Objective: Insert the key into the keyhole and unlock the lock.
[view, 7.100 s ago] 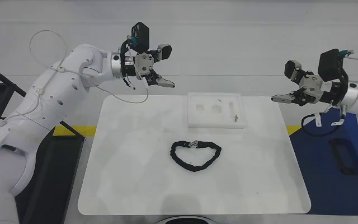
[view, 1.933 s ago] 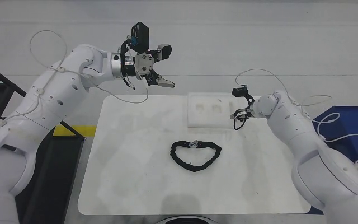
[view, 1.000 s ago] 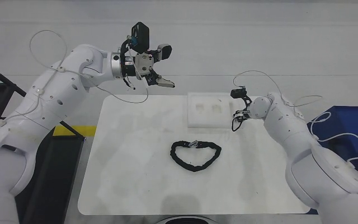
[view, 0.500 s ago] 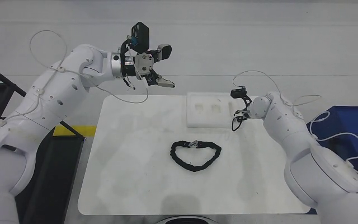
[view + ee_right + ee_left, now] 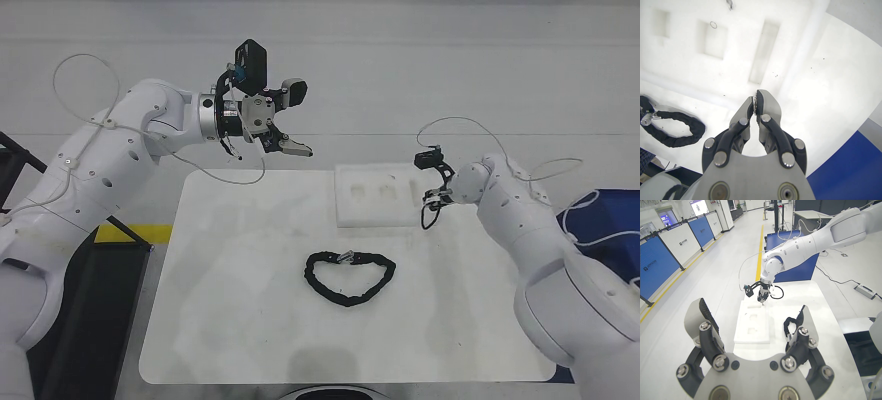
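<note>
A black sleeved chain lock (image 5: 349, 276) lies in a loop at the middle of the white table (image 5: 230, 320), its metal lock body (image 5: 346, 258) at the loop's far side. In the right wrist view the keyhole end (image 5: 645, 122) faces up. My right gripper (image 5: 755, 104) is shut on the small metal key (image 5: 754, 103), just above the near right edge of the white foam tray (image 5: 387, 196). The left wrist view has the right gripper (image 5: 762, 300) hanging over the tray (image 5: 753, 325). My left gripper (image 5: 290, 147) hangs open beyond the table's far left edge, nothing between its fingers.
The foam tray has several shallow recesses; a small metal ring (image 5: 713, 24) lies in one. A blue cabinet (image 5: 791, 256) stands beyond the table's right side. A dark cart (image 5: 85, 300) sits left of the table.
My right gripper has come down and moved across to the tray's edge, with the key in it. The left arm has not moved.
</note>
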Motion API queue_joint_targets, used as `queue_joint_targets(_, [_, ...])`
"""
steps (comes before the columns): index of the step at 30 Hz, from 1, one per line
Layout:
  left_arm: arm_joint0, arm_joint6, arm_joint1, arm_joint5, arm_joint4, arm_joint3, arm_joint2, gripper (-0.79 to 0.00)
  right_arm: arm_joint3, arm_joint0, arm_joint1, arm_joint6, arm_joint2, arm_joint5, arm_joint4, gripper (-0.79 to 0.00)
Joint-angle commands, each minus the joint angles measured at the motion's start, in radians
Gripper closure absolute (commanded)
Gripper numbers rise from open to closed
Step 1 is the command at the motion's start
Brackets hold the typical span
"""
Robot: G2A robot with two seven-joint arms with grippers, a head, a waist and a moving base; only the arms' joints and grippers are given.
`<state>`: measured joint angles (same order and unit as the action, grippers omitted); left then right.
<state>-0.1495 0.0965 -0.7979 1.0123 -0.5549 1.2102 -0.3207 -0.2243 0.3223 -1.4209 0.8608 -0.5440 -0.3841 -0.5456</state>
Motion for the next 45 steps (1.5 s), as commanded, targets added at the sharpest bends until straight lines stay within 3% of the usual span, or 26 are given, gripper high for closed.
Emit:
queue_joint_targets(1, [0.000, 0.000, 0.000, 0.000, 0.000, 0.000, 0.000, -0.785, -0.006, -0.005, 0.006, 0.009, -0.006, -0.010, 0.002, 0.000])
queue_joint_targets(14, [0.000, 0.000, 0.000, 0.000, 0.000, 0.000, 0.000, -0.785, -0.142, 0.004, 0.095, 0.067, -0.095, -0.137, 0.065, 0.000])
queue_joint_targets(21, [0.000, 0.000, 0.000, 0.000, 0.000, 0.000, 0.000, -0.785, -0.390, 0.085, 0.188, 0.144, -0.204, -0.118, 0.122, 0.000])
queue_joint_targets(26, [0.000, 0.000, 0.000, 0.000, 0.000, 0.000, 0.000, -0.785, -0.726, 0.238, 0.288, 0.224, -0.359, -0.016, 0.132, 0.000])
queue_joint_targets(32, [0.000, 0.000, 0.000, 0.000, 0.000, 0.000, 0.000, -0.785, -1.173, 0.535, 0.385, 0.291, -0.618, 0.115, 0.227, 0.000])
queue_joint_targets(37, [0.000, 0.000, 0.000, 0.000, 0.000, 0.000, 0.000, -0.785, -1.323, 0.692, 0.411, 0.257, -0.741, 0.154, 0.350, 0.000])
queue_joint_targets(45, [0.000, 0.000, 0.000, 0.000, 0.000, 0.000, 0.000, -0.785, -1.416, 0.832, 0.424, 0.180, -0.846, 0.167, 0.518, 0.000])
